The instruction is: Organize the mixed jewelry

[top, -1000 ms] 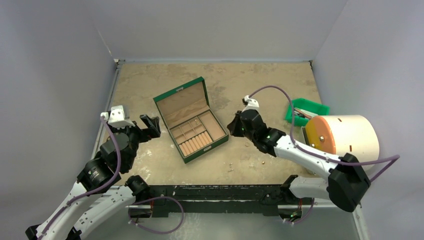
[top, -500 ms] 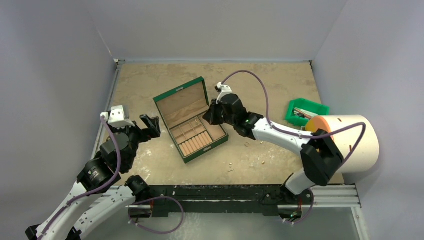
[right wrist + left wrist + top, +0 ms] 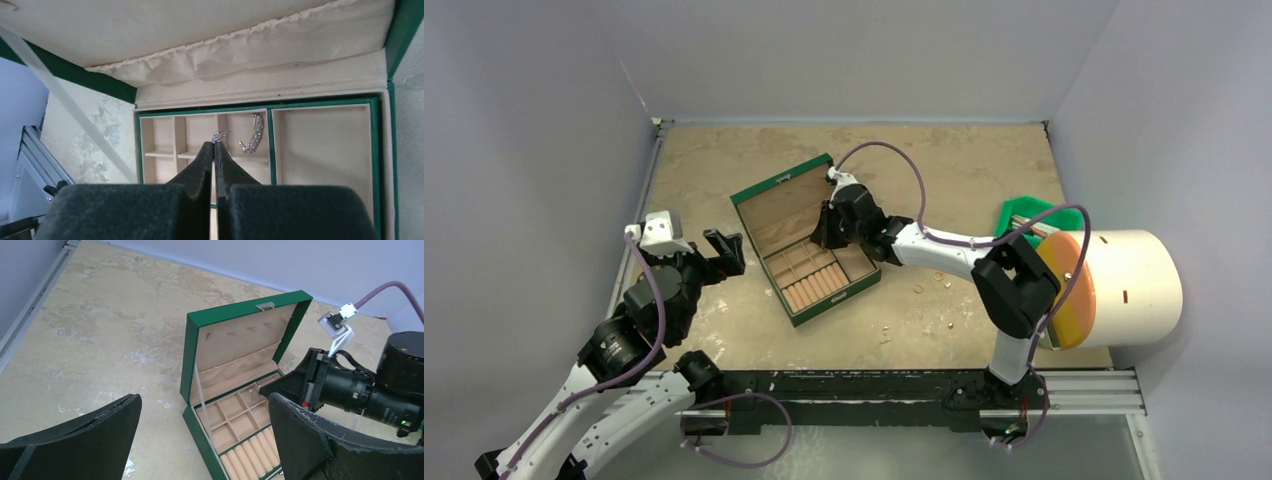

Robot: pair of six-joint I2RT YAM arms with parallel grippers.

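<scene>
Right gripper (image 3: 213, 150), jaws together, is being held over a compartment (image 3: 200, 130) of the green jewelry box (image 3: 395, 30), a silver piece (image 3: 220, 134) at its tips. Opening to drop it there is probably being called for next.

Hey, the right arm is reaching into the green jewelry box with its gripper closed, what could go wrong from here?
The shut right gripper hangs over a small compartment of the green hinged box with tan lining, beside a curved sparkly silver piece; a drop there could mix pieces. Tiny loose rings lie on the tan table near its forearm; pulling back might sweep them. Its purple cable arcs past the upright lid and could snag it.
</scene>
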